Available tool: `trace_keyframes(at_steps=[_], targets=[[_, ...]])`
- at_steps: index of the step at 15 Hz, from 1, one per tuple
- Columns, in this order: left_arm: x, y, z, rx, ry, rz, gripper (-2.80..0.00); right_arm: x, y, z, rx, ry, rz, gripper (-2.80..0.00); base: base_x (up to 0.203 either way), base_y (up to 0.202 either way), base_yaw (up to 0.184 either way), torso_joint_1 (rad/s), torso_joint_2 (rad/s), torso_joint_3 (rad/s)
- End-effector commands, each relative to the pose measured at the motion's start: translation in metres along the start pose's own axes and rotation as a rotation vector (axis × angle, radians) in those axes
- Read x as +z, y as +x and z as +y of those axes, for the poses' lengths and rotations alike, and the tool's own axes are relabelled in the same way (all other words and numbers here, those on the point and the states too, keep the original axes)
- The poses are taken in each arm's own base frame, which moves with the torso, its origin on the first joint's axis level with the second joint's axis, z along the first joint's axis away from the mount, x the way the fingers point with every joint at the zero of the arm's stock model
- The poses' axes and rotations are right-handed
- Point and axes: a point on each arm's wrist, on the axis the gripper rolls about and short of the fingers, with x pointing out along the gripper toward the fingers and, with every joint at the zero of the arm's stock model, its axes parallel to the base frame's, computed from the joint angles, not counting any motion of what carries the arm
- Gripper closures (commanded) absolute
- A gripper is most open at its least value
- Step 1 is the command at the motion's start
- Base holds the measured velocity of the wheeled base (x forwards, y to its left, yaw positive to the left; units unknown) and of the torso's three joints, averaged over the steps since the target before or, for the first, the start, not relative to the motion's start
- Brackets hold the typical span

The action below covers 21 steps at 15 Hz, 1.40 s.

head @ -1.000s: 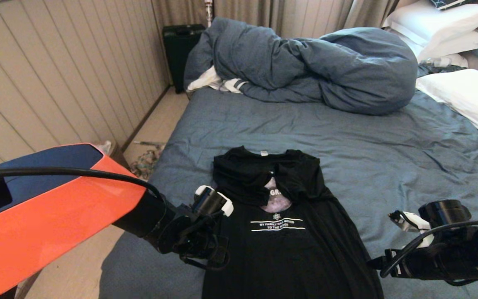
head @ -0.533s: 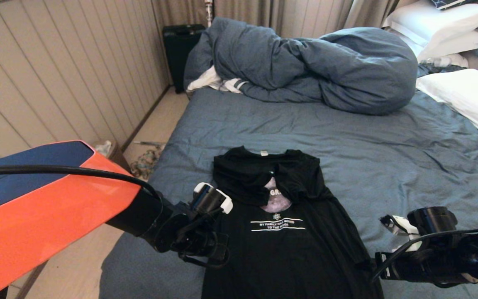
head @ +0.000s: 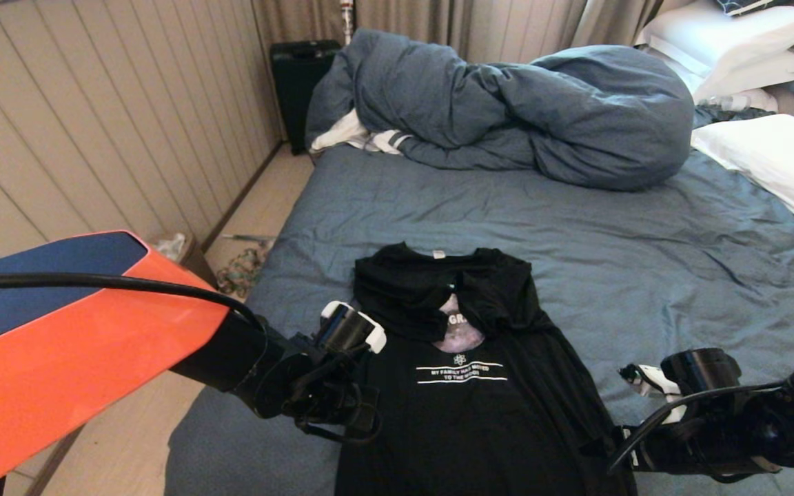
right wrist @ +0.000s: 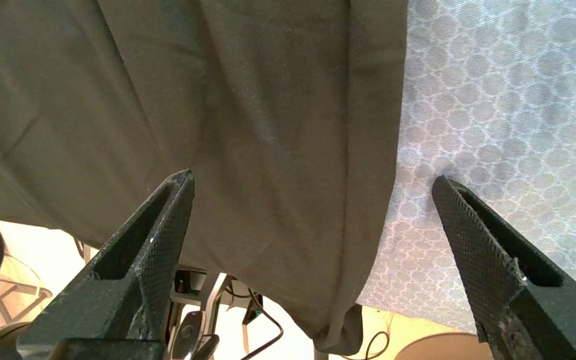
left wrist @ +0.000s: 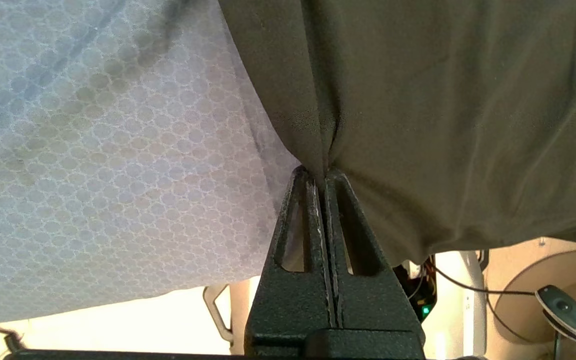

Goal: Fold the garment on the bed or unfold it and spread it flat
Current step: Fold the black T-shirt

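Left claw [left wrist: 324, 172] clamped on garment [head: 469, 406] edge; right claw [right wrist: 313, 185] wide, empty.

Blue-grey bed [head: 576, 227] with black garment [head: 469, 386], bunched duvet [head: 521, 110], white pillows [head: 769, 155].

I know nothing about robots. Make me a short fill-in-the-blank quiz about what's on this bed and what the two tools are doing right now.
1. The left tool is ____ on the T-shirt's edge.
2. The right tool's jaws are ____, with the T-shirt's other edge between them.
3. The T-shirt's colour is ____.
4. The bunched duvet lies at the ____ end of the bed.

Missing words: shut; open; black; far
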Motion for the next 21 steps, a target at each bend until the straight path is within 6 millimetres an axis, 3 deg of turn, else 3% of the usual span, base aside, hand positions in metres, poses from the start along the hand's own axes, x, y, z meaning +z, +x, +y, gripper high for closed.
trace_keyframes(at_steps=[1,5,6,10,13,18,21], targets=[[0.001,0.0,0.0,0.001,-0.003,-0.003,0.0,-0.003,0.002,0.005,0.009,-0.013,0.016,-2.8,0.0,0.0,0.0,0.0,0.0,0.0],[0.0,0.0,0.0,0.002,-0.003,-0.002,0.0,-0.002,0.009,0.007,0.002,-0.012,0.022,-2.8,0.0,0.0,0.0,0.0,0.0,0.0],[0.0,0.0,0.0,0.001,-0.002,-0.001,0.0,-0.001,0.011,0.007,-0.001,-0.019,-0.004,0.0,0.0,0.0,0.0,0.0,0.0,0.0],[0.001,-0.003,0.0,-0.002,-0.01,-0.006,0.0,-0.007,0.023,0.009,-0.063,-0.045,-0.032,0.0,0.0,0.0,0.0,0.0,0.0,0.0],[-0.002,-0.007,-0.003,-0.008,-0.008,-0.004,0.0,-0.011,0.02,0.01,-0.063,-0.047,-0.033,0.0,0.0,0.0,0.0,0.0,0.0,0.0],[-0.018,-0.024,-0.011,-0.03,0.016,0.005,0.0,-0.009,-0.006,0.015,-0.055,-0.048,-0.113,0.0,0.0,0.0,0.0,0.0,0.0,0.0],[-0.023,-0.032,-0.009,-0.032,0.01,0.006,0.0,-0.022,-0.023,0.018,-0.054,-0.049,-0.125,0.0,0.0,0.0,0.0,0.0,0.0,0.0]])
